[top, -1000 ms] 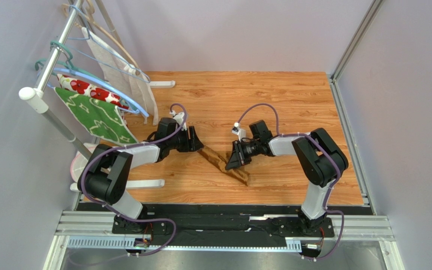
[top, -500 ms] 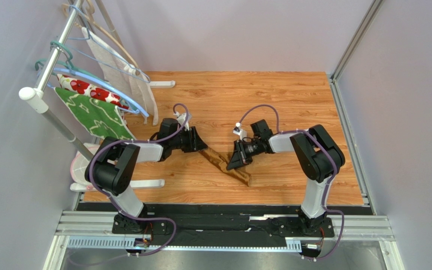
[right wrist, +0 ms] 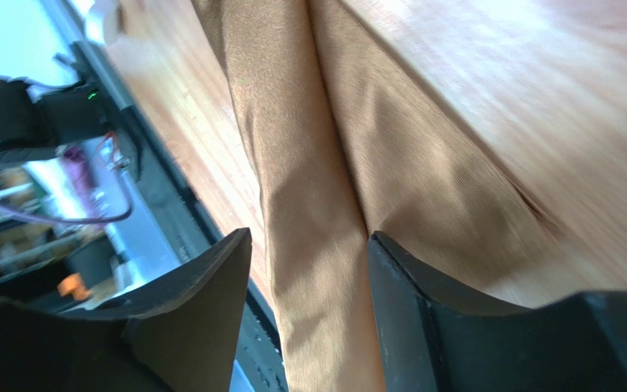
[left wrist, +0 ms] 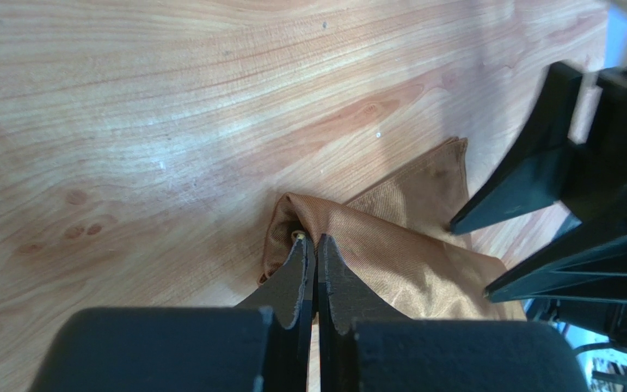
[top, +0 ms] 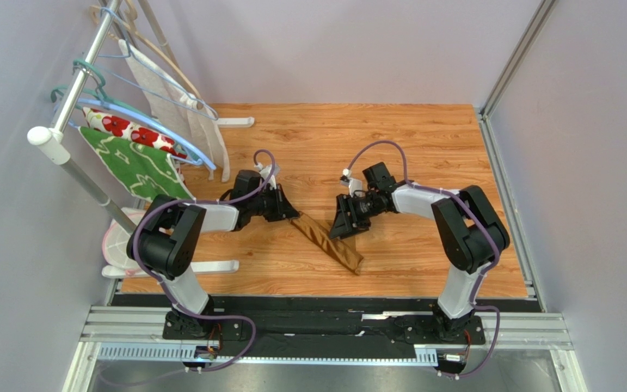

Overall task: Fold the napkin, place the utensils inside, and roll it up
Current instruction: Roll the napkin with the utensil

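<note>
The golden-brown napkin lies as a narrow roll slanting across the wooden table, from upper left to lower right. My left gripper sits low at its upper-left end. In the left wrist view the left gripper is shut, its tips pinching the bunched end fold of the napkin. My right gripper hovers over the middle of the roll. Seen from the right wrist, the right gripper is open, and the napkin runs lengthwise below the gap, touching neither finger. The utensils are hidden.
A clothes rack stands at the left with hangers, a green leaf-patterned cloth and a white cloth with red flowers. Its white foot lies near the left arm. Grey walls enclose the table; the black base rail runs along the front.
My right gripper has opened, let go of the napkin and drawn slightly back. My left gripper has closed on the roll's upper-left end. The roll now lies straighter.
</note>
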{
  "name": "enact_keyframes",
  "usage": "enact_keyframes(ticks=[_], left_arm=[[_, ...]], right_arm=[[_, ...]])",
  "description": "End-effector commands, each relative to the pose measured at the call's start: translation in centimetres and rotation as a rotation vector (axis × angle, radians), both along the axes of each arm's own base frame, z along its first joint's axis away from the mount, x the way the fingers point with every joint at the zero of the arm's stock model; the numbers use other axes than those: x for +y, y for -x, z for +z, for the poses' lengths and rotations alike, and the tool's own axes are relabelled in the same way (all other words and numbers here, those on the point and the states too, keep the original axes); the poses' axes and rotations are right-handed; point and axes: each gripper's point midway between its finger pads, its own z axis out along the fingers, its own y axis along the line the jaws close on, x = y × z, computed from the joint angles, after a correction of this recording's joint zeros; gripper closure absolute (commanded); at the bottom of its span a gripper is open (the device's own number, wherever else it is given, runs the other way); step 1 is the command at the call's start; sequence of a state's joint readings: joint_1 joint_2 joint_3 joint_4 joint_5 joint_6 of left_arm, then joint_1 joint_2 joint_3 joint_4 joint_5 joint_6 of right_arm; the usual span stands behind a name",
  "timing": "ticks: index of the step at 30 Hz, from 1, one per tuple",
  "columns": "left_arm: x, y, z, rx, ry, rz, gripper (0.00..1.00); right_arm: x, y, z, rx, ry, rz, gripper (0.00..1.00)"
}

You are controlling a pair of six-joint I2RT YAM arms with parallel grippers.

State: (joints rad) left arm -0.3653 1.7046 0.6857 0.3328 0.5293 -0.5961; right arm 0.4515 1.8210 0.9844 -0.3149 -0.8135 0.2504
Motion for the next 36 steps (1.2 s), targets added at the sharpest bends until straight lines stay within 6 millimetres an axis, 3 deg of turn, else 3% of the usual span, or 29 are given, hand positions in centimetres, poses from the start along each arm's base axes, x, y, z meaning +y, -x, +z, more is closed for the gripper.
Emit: enact_keyframes(ticks=[1,3,5,6,7,9,10,11,14,19,25,33,36], left_arm=[[0.2,-1.1,0.6,-0.038,-0.034,-0.008,1.00],[0.2,-1.1,0.6,-0.035,-0.036,-0.011,1.00],[0.2,-1.1,0.5,-0.030,-0.039,-0.012,1.00],[0.1,-1.1,0.5,-0.031,-0.039,-0.014,1.00],[0.2,-1.1,0.5,-0.033,-0.041,-0.012,1.00],[0.3,-1.1,0.5,-0.031,-0.045,-0.013,1.00],[0.3,-1.1,0.5,-0.032,-0.045,-0.013,1.00],[0.2,-1.1,0.5,-0.030,-0.044,-0.013,1.00],[0.2,-1.0,0.4,-0.026,-0.044,-0.015,1.00],[0.2,-1.0,0.6,-0.029,-0.041,-0.017,1.00],[0.2,-1.0,0.5,-0.026,-0.044,-0.017,1.00],[0.0,-1.0,0.9,-0.034,-0.032,-0.029,1.00],[0.0,-0.9,0.9,-0.036,-0.031,-0.031,1.00]], right_arm=[[-1.3,-1.8,2.6,-0.204,0.170,-0.041,0.39],[0.0,-1.0,4.1,-0.313,0.210,0.008,0.39],[-0.4,-1.6,4.4,-0.458,0.339,-0.025,0.39],[0.9,-0.3,4.5,-0.523,0.368,0.018,0.39],[0.6,-1.2,4.6,-0.618,0.438,-0.018,0.39],[2.0,0.1,4.8,-0.724,0.480,0.007,0.39],[1.8,-0.7,5.1,-0.806,0.536,-0.021,0.39],[2.6,0.2,5.2,-0.855,0.550,0.008,0.39],[2.7,0.0,4.6,-0.951,0.654,0.029,0.41],[3.2,1.1,1.9,-1.010,0.780,0.134,0.45],[3.6,1.8,0.5,-1.027,0.784,0.197,0.53],[1.9,2.4,-3.2,-0.925,0.829,0.221,0.49],[1.2,2.9,-4.3,-0.848,0.804,0.198,0.52]])
